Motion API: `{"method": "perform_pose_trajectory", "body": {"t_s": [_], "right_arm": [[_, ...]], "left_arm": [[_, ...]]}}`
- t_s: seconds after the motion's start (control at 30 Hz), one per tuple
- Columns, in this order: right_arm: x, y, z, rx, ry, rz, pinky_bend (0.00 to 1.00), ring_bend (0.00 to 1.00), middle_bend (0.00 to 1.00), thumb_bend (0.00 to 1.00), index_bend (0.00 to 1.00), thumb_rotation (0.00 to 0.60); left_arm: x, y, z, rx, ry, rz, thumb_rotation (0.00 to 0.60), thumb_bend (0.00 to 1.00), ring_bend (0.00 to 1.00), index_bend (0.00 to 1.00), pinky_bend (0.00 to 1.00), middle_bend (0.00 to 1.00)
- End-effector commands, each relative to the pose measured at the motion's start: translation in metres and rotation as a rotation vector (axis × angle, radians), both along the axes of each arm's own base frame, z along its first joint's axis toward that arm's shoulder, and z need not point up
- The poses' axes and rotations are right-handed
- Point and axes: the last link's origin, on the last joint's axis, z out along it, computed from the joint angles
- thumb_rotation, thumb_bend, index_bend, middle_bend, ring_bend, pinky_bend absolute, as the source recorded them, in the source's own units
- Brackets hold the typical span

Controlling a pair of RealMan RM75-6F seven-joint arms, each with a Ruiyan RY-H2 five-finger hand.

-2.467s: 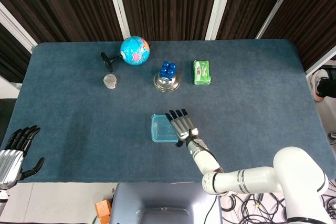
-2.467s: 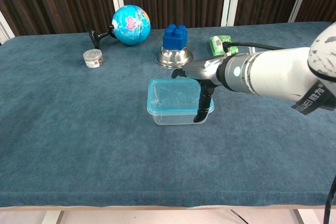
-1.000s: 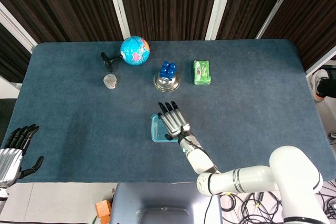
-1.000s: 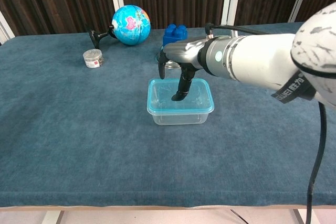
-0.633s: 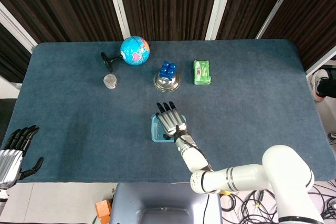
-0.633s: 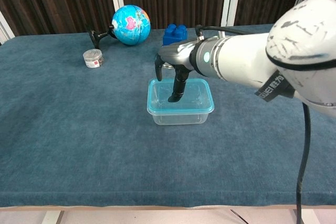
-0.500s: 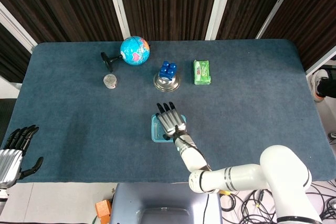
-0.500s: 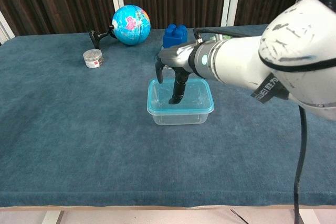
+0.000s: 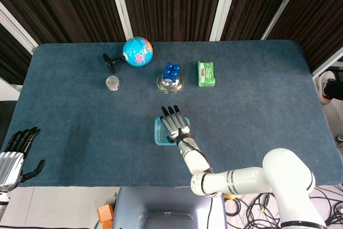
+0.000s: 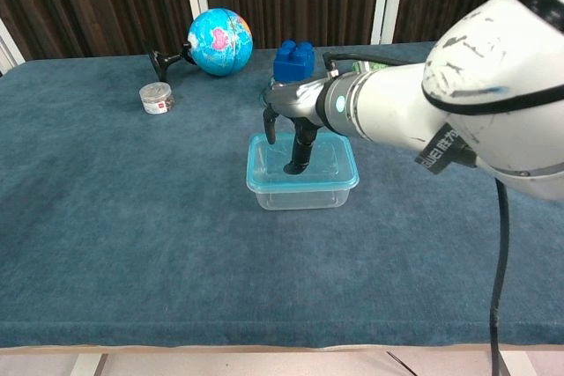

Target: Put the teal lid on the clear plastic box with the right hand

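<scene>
Teal lid [image 10: 302,184] sits on clear plastic box [image 10: 302,195]; right hand [image 10: 295,129], empty, fingers spread, presses down. Uneven pressure may leave one corner unseated.

Teal lid [image 10: 264,184], clear box [image 10: 300,197], blue cloth [image 10: 132,209], green packet [image 9: 206,73].

Teal lid [image 10: 264,184] sits level on clear plastic box [image 10: 304,196].

On the blue tabletop [image 9: 268,105], far side: a globe [image 9: 138,51] on a black stand, a small lidded jar [image 9: 112,83] near it, a blue block on an upturned metal bowl [image 9: 170,84], and a green packet [image 9: 206,73].
</scene>
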Motion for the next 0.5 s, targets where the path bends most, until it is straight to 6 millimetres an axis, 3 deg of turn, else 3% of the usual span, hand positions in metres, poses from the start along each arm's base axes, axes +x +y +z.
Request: {"method": "perform_pose_trajectory", "body": {"t_s": [0.03,0.5], "right_arm": [[0.0003,-0.0001,-0.0007,0.002,-0.001,-0.002,0.0,0.0,0.0,0.18,0.33,0.6],[0.0012,0.0001,0.0008,-0.006,0.01,0.006,0.0,0.0,0.0,0.17,0.37,0.6]], "left_arm": [[0.0,0.0002,0.0003,0.001,-0.001,-0.001,0.6,0.36,0.04,0.0,0.04,0.05],[0.0002,0.0014,0.0013,0.001,-0.01,-0.005,0.6,0.36,0.04,0.0,0.04,0.05]]}}
